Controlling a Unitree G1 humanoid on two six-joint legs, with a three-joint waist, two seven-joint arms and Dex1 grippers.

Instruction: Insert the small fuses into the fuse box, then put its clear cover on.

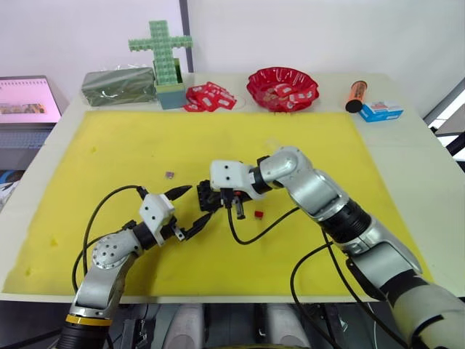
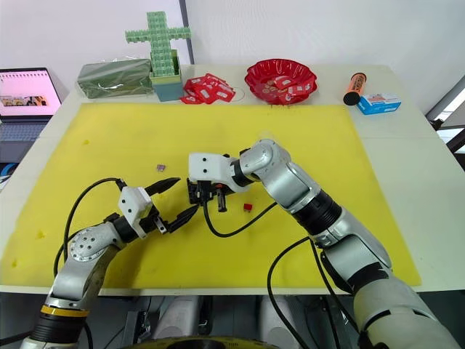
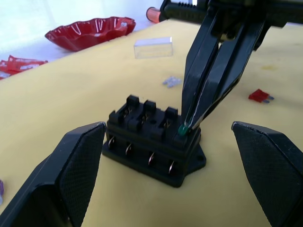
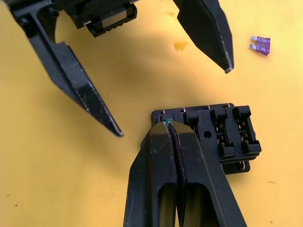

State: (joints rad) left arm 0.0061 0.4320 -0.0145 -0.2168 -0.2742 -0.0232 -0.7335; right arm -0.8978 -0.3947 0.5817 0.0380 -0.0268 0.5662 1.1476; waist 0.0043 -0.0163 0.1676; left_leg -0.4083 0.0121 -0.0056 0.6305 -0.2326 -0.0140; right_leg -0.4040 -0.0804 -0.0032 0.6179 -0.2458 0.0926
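Observation:
The black fuse box (image 1: 206, 198) sits mid-mat on the yellow mat (image 1: 131, 145). My right gripper (image 4: 169, 125) reaches down from above, shut on a green fuse (image 3: 182, 130) at the box's end slot. My left gripper (image 1: 200, 202) is open, with one finger on either side of the box and touching nothing. A red fuse (image 1: 259, 214) lies just right of the box. A purplish fuse (image 1: 169, 174) lies to its left, and a pale fuse (image 3: 171, 82) behind it. The clear cover (image 3: 152, 47) rests on the mat farther back.
Along the table's far edge stand a red bowl (image 1: 282, 89), red-white packets (image 1: 209, 97), a green block cross (image 1: 161, 51), a green box (image 1: 118, 86), an orange tube (image 1: 355, 95) and a blue-white box (image 1: 381, 110). A laptop (image 1: 27, 99) sits far left.

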